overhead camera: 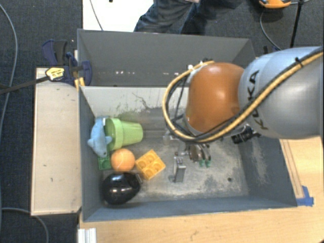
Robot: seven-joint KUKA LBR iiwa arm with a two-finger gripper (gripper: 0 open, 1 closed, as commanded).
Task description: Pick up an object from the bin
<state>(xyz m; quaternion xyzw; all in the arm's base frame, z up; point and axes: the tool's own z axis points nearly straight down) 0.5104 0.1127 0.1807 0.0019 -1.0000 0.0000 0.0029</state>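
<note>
My gripper [190,165] hangs below the orange wrist cover over the bare grey floor in the middle of the bin. It is open, with one grey fingertip [177,172] low near the floor and the other partly hidden under the cover; nothing sits between them. Nearest on its left lies a yellow studded block [150,164], a short gap from the low fingertip. Beside the block rests an orange ball [122,160]. A black egg-shaped thing [120,188] lies in the front left corner.
A light green cup [124,132] lies on its side by the left wall, with a blue plush fish [100,138] against it and a small green piece [105,162] under the ball. The arm covers the bin's right rear part.
</note>
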